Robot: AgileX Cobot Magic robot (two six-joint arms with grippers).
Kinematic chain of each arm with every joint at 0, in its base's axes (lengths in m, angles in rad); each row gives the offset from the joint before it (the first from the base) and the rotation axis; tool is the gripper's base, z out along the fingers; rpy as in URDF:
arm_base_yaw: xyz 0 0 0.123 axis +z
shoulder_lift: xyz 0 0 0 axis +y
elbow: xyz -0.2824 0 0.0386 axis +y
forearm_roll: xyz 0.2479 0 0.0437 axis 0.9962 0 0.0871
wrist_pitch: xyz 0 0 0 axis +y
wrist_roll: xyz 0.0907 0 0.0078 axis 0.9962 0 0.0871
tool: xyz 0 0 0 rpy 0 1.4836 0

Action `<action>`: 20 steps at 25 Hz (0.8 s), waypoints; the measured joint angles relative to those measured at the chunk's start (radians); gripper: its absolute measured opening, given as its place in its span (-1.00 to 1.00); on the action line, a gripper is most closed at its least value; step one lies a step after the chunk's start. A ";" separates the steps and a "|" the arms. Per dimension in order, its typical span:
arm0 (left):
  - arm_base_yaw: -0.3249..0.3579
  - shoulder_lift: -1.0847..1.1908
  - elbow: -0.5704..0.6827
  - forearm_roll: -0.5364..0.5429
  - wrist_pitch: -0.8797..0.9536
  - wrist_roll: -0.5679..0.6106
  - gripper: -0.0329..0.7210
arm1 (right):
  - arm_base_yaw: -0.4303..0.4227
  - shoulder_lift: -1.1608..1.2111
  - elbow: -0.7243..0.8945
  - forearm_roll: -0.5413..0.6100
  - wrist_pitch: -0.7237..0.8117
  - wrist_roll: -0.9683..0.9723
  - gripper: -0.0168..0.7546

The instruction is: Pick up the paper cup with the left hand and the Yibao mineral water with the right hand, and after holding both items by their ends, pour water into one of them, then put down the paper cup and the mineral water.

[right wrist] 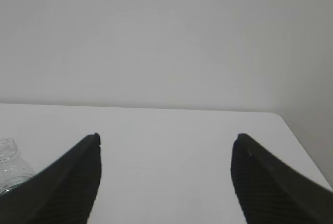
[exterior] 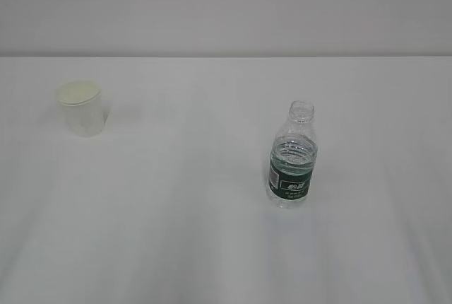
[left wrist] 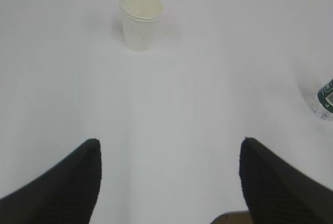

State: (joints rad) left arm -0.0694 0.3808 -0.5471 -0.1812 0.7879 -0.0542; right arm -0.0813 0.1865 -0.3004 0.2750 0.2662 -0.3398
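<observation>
Evidently both claws [left wrist: 169, 148] [right wrist: 166, 143] wide, empty

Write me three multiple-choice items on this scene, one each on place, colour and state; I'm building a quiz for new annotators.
1. In the exterior view, the paper cup stands: A) left of the bottle B) right of it C) on top of it
2. The label on the Yibao mineral water is: A) red B) dark green C) yellow
3. The bottle is: A) lying down B) capped C) upright, uncapped

Key: 1 A, the cup sits far left on the table; 2 B, green band with white text; 3 C, its open neck points up.
</observation>
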 joint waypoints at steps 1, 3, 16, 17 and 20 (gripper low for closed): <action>0.000 0.015 0.000 0.000 -0.021 0.000 0.66 | 0.000 0.000 0.000 0.002 0.000 -0.002 0.57; 0.000 0.053 0.000 0.000 -0.071 0.004 0.66 | 0.000 0.000 0.000 0.002 -0.002 -0.004 0.57; 0.000 0.113 0.019 0.001 -0.329 0.100 0.64 | 0.000 0.000 0.001 0.002 -0.004 -0.008 0.57; 0.000 0.113 0.038 0.001 -0.360 0.104 0.62 | 0.000 0.000 0.001 0.002 -0.004 -0.008 0.57; 0.000 0.113 0.107 -0.002 -0.468 0.109 0.59 | 0.000 0.000 0.001 0.002 -0.004 -0.008 0.57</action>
State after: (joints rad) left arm -0.0694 0.4934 -0.4405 -0.1836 0.3201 0.0544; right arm -0.0813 0.1865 -0.2990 0.2767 0.2620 -0.3480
